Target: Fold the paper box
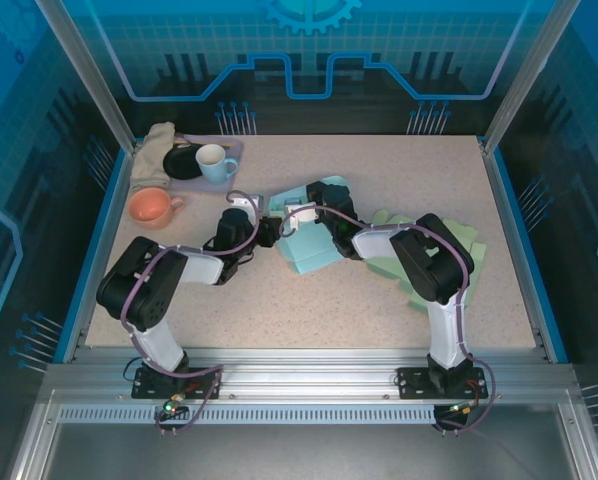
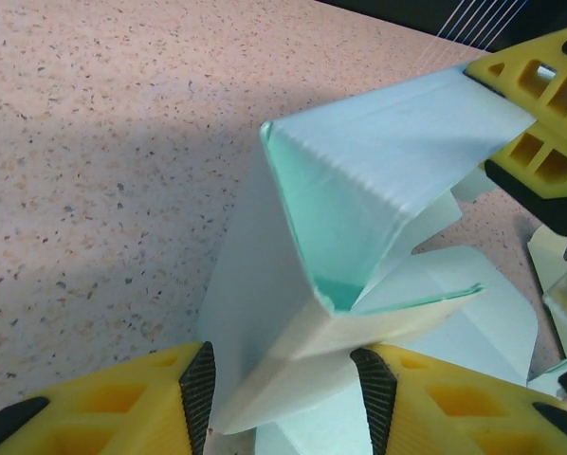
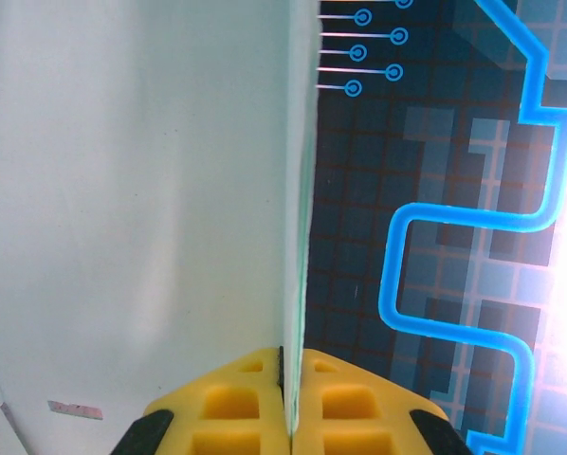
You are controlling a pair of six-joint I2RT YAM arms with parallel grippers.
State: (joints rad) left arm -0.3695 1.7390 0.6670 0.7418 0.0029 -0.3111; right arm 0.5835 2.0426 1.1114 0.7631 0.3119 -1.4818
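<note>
We see the left hand (image 2: 283,379) half open astride a folded corner of the pale mint paper box (image 2: 388,161), at the middle of the speckled worktop (image 1: 399,180), its grip unclear, and the right hand (image 3: 291,370) clamped on one panel; unsupported, that crease could spring open.

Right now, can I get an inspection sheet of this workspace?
Surface: speckled beige tabletop, no spills seen.
Job's things: pale mint paper box, partly folded, raised mid-table; light green flat paper sheets at right.
Clutter: orange cup; pale blue mug and black dish on purple tray; beige cloth beside it; all far left.
End effectors: right end effector shut on a box panel; left end effector straddles a folded box wall, grip unclear.
Cables: purple cables, no snag seen.
Surroundings: blue circuit-patterned panels, aluminium frame.
</note>
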